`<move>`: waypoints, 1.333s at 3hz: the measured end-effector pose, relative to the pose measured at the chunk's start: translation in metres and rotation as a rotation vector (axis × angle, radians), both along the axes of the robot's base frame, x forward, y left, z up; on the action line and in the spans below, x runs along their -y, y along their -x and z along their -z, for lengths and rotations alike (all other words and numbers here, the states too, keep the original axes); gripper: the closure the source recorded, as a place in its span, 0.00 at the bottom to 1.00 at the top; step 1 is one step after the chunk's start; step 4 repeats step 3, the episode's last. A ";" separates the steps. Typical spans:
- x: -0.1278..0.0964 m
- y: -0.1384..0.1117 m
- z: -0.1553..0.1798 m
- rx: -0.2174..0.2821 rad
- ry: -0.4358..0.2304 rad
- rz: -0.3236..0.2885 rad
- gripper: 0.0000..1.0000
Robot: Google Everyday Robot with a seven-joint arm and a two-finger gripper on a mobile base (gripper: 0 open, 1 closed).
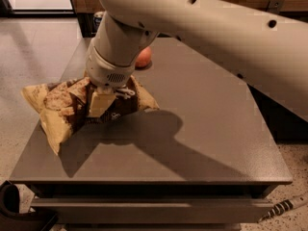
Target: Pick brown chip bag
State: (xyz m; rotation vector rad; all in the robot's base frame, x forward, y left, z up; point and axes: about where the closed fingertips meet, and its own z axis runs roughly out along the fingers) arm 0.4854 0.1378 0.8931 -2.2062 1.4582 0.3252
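Observation:
The brown chip bag point(62, 107) is dark brown and crinkly with pale yellow ends, near the left edge of the grey table point(192, 129). My gripper point(102, 102) comes down at a slant on the bag's middle and is shut on it. One pale finger point(98, 105) shows across the front of the bag. The bag looks raised a little, with a dark shadow on the table under it. Its left end sticks out past the table's left edge. My thick beige arm point(202, 18) reaches in from the upper right.
An orange-red apple point(143, 57) lies on the table just behind the gripper, partly hidden by the wrist. A can point(98, 18) stands at the table's far edge. The floor lies to the left. A striped cable point(284, 208) lies at bottom right.

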 end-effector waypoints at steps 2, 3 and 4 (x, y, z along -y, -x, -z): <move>0.048 -0.007 -0.075 0.153 -0.218 -0.008 1.00; 0.062 -0.009 -0.095 0.216 -0.289 -0.013 1.00; 0.062 -0.009 -0.095 0.216 -0.289 -0.013 1.00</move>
